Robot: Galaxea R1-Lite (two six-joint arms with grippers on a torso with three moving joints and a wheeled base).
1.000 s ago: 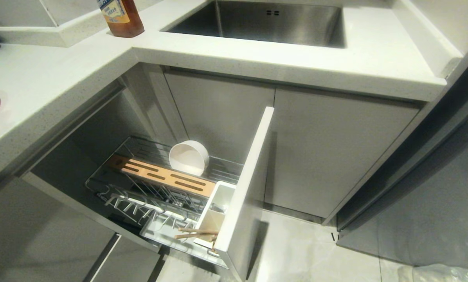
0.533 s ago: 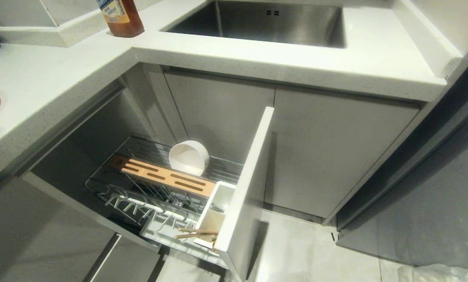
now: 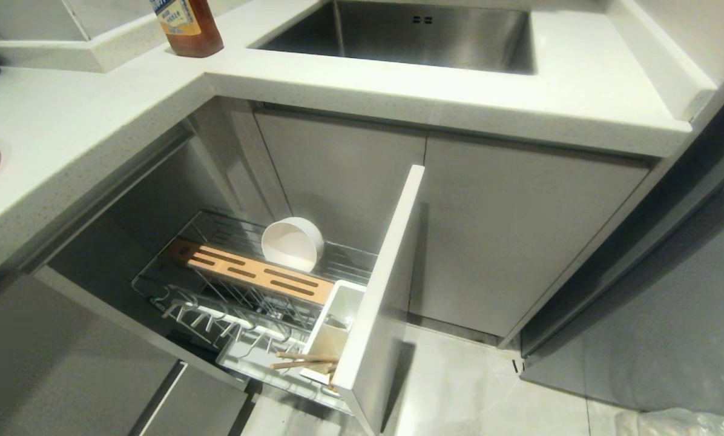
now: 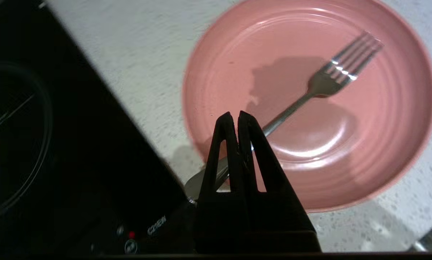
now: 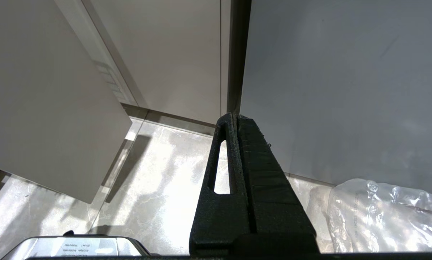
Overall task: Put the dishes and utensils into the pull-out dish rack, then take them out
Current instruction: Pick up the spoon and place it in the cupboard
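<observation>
Still loading, looks like. Left gripper (image 4: pixel 236 115) hanging over the pink plate (image 4: pixel 382 144) on the countertop (image 4: pixel 136 54), jaws pinched together, empty, lined up with the fork (image 4: pixel 310 94) lying on it. Cream bowl (image 3: pixel 292 243) and chopsticks (image 3: pixel 304 361) already in the pull-out dish rack (image 3: pixel 217 315). Right gripper (image 5: pixel 236 119) parked near the floor (image 5: pixel 158 180), jaws together too.

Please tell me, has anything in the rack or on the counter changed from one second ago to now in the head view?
Nothing visibly changed. The cream-white bowl and chopsticks lie in the pull-out dish rack as before, and the camera did not move.
</observation>
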